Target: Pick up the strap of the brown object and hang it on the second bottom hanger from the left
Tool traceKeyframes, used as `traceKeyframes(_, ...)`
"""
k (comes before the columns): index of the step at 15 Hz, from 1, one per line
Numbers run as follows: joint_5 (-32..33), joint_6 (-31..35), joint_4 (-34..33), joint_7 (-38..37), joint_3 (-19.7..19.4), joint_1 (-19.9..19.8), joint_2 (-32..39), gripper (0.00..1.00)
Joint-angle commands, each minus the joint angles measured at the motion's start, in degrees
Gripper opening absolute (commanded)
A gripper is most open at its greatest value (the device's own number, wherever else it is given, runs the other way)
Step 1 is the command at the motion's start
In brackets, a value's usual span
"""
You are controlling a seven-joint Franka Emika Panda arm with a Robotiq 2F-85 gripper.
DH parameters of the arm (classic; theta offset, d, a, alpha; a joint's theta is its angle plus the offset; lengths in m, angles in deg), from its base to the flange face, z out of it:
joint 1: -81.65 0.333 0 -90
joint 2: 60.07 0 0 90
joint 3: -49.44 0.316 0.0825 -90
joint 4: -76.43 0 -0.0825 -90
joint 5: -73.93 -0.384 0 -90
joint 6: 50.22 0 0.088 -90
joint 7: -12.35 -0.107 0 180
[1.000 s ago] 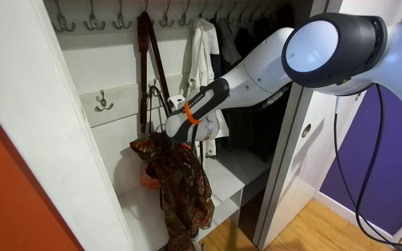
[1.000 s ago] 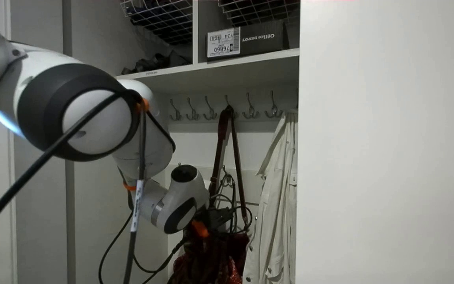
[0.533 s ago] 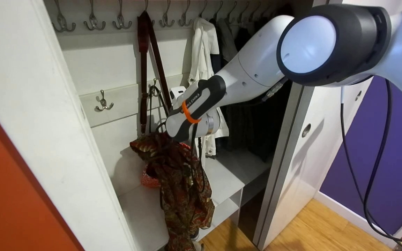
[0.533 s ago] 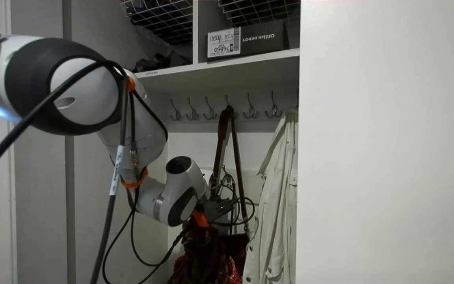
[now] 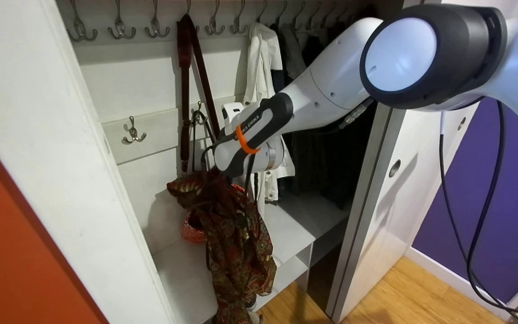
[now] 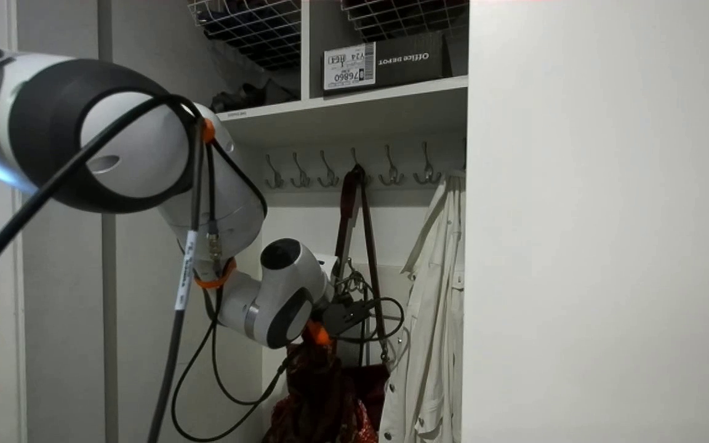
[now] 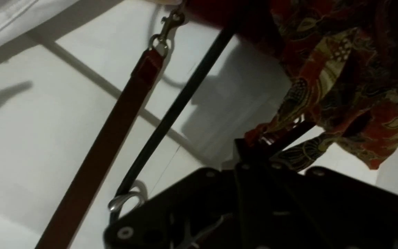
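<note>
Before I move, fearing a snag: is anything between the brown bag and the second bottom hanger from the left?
Yes, at the hanger: a black strap hangs on it, and a reddish-brown strap runs down both sides.

Above the tool, a box is marked "Office DEPOT", its label "76860", the arm "EMIKA".

Past the front edge of the white table, I saw wooden floor running to a purple wall.
</note>
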State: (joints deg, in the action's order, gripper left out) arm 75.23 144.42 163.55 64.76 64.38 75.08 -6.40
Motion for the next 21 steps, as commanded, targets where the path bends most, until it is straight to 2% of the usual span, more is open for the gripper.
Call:
traceKeyframes(1, 0.48, 5.53, -4.14, -0.43, 2.39, -1.71, 1.79, 0.01)
traceKeyframes(7, 1.57, 11.53, -11.95, -0.37, 4.12, -1.87, 5.76, 0.01)
traceKeyframes(12, 3.71, 13.86, -18.76, -0.57, 6.3, -2.15, 9.91, 0.01)
traceKeyframes(21, 16.67, 12.61, -23.84, -0.59, 11.26, -5.71, 12.18, 0.01)
